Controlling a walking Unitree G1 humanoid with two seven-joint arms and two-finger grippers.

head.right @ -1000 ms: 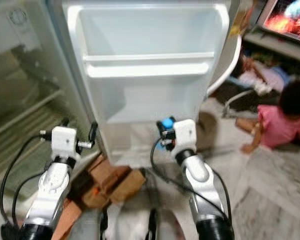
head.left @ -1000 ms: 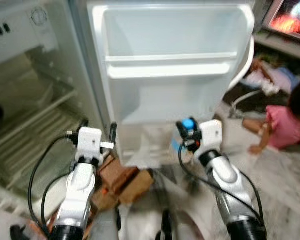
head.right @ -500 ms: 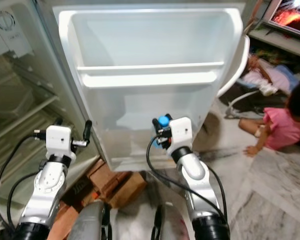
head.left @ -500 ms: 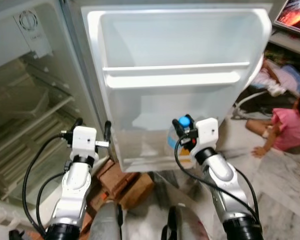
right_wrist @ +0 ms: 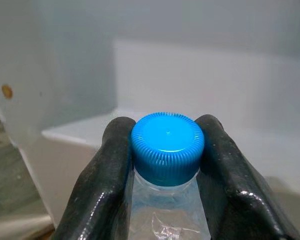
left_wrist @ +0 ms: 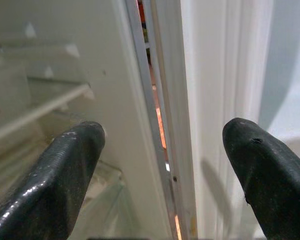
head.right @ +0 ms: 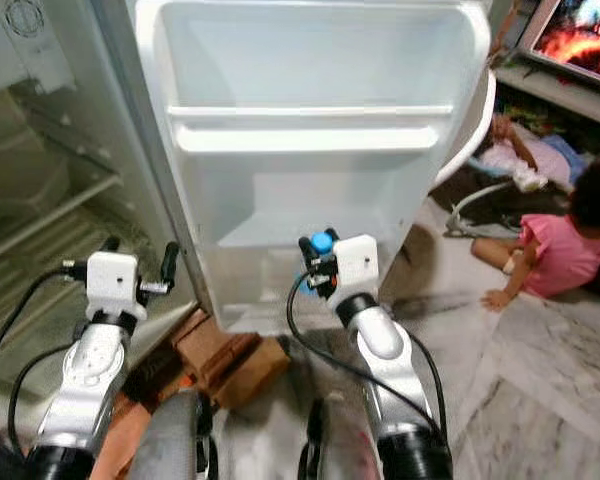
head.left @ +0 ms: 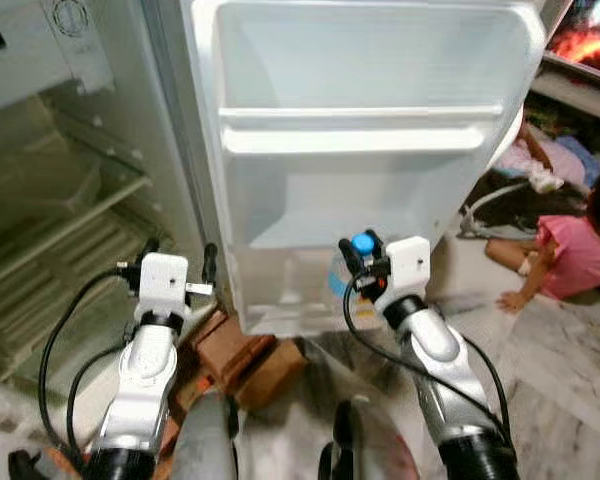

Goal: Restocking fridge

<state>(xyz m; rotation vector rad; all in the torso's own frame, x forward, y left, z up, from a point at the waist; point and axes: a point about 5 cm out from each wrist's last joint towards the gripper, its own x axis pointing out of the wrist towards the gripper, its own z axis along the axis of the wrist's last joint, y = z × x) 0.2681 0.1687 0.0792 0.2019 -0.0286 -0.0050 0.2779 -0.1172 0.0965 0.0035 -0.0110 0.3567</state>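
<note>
My right gripper (head.left: 361,255) is shut on a clear water bottle (right_wrist: 167,220) with a blue cap (right_wrist: 167,146), gripping it just under the cap. It holds the bottle upright at the lower shelf of the open white fridge door (head.left: 370,190), whose shelves are bare. My left gripper (head.left: 178,262) stands open with nothing between its fingers, close to the hinge edge (left_wrist: 160,115) where the door meets the fridge body. The fridge interior (head.left: 60,230) with its wire and glass shelves lies to the left.
Brown cardboard boxes (head.left: 245,350) lie on the floor under the door. A person in a pink top (head.left: 570,250) sits on the marble floor at the right, near cables and clutter. A lit screen (head.left: 590,30) is at the upper right.
The view has shifted a little. My right gripper has carried the bottle slightly closer to the door's lower shelf. The left gripper stays open near the hinge.
</note>
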